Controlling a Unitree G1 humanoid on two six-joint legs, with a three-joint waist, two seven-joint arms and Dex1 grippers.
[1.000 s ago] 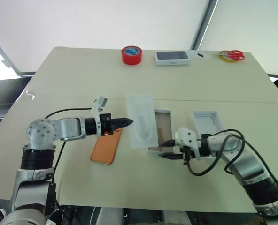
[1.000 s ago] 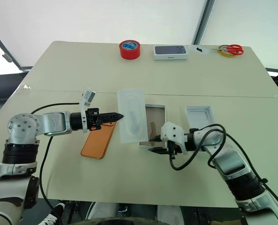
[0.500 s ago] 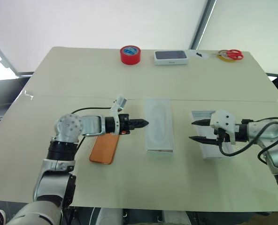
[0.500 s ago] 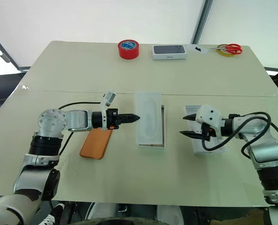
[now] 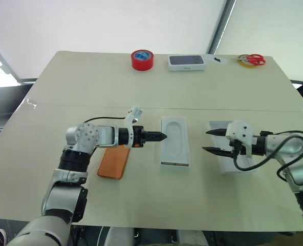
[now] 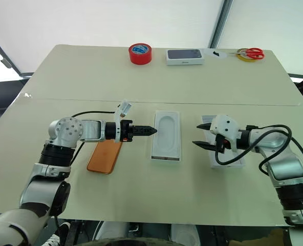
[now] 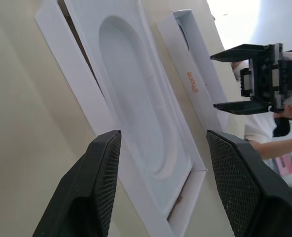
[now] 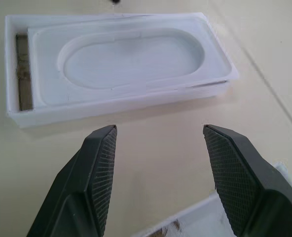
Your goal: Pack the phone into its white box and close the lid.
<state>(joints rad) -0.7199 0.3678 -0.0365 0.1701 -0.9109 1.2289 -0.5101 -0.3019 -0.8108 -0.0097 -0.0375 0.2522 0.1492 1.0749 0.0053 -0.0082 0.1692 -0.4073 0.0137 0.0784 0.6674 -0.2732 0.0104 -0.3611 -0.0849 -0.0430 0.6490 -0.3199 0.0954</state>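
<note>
**Desk:** Starting at the left?

**Field:** Lying flat on the table [image 5: 64,97], the phone [image 5: 113,163], at eight o'clock of the white box [image 5: 175,165]. Untouched, not yet packed. Just above its far end, the left gripper [image 5: 161,136], fingers parted and empty, aimed toward three o'clock at the box.

**Desk:** Why aimed there, not at the phone?

**Field:** Probably minding the thin tray [image 5: 174,138] resting in the box over its cavity, likely in the way of the phone.

**Desk:** And on the right?

**Field:** Parked at three o'clock of the box, open side up, the lid [image 5: 239,165]. Hovering over it, the right gripper [image 5: 209,141], released, holding nothing, seemingly heading for the tray in the box.
</note>
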